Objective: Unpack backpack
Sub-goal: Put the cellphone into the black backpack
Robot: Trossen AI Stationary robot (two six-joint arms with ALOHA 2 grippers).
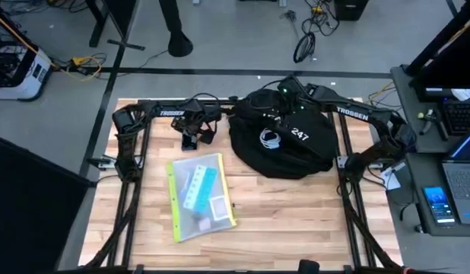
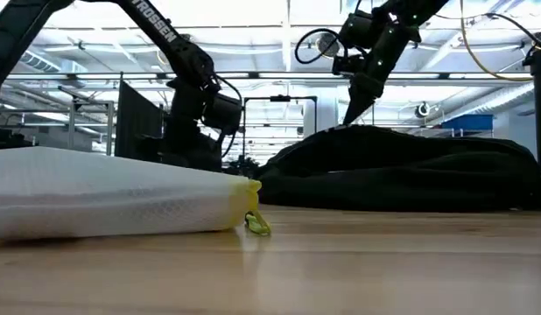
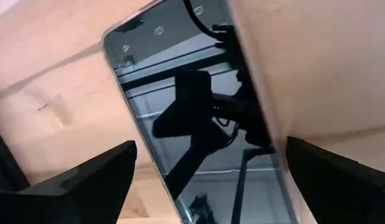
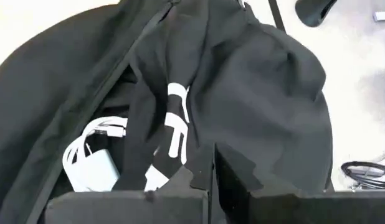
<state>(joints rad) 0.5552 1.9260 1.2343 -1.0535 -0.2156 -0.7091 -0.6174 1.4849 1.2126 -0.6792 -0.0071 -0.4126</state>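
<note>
Lying on the far right part of the pale wooden slat table (image 1: pixel 296 228), seen from above as a rounded mound: the large black fabric backpack with white "247" lettering (image 1: pixel 284 141), zip mouth gaping and a white charger block with coiled white cable (image 1: pixel 269 138) showing in the opening. Seen far closer from the right wrist: that same charger (image 4: pixel 93 168) tucked inside the parted black folds (image 4: pixel 255 81), with a white printed strip on one fold. Hovering at the bag's far rim, the right gripper (image 1: pixel 284 95); from table height, tapering to a single point (image 2: pixel 354 109) that comes down on the top of the low black heap (image 2: pixel 402 171). From its own wrist, fingers pressed together with no gap (image 4: pixel 211 180); cannot tell whether fabric is pinched between them. Just left of the bag, near the far edge, the left gripper (image 1: pixel 197 135). Only in the left wrist view: a dark glossy slab like a phone (image 3: pixel 192 112) flat on the wood, mirroring the arm above, with the claw spread wide (image 3: pixel 205 180) and one finger (image 3: pixel 86 180) either side of it. Nearer the front, well apart from both grippers, a clear mesh pouch with yellow trim (image 1: pixel 201 196), holding blue and white items; from table height, only a white bulge with a yellow end (image 2: pixel 122 197).
</note>
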